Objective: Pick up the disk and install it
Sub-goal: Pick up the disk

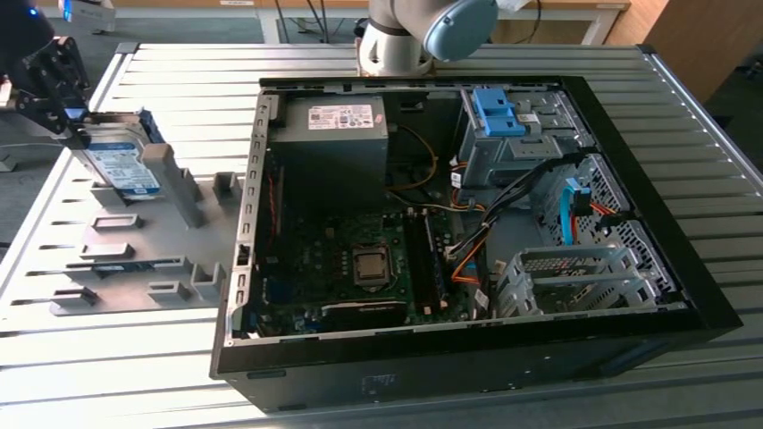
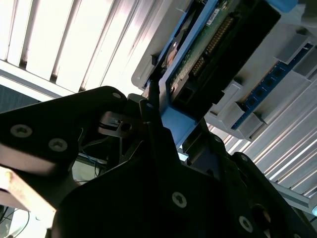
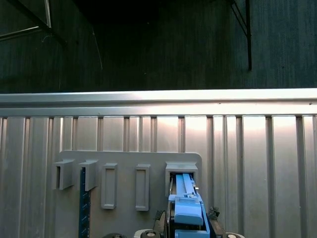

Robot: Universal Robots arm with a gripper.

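The disk [image 1: 120, 165] stands on edge at the exterior view's far left, its white-and-blue label showing and its lower end at a slot of the grey holder plate [image 1: 143, 259]. My gripper [image 1: 81, 134] reaches down from above and is shut on the disk's upper end. In the second wrist view, a black finger [image 2: 152, 124] presses against the blue carrier rail [image 2: 173, 124], with the disk's green circuit board [image 2: 208, 49] beyond it. The first wrist view looks along the disk's blue rail [image 3: 187, 208] into the holder's slot [image 3: 182, 173].
The open computer case [image 1: 667, 295] lies on the slatted metal table [image 1: 120, 375], to the exterior view's right of the holder. Inside it are a grey power supply [image 1: 334, 134], a drive cage with a blue bracket [image 1: 498, 112], cables and a motherboard. A memory stick [image 1: 120, 266] sits in the holder.
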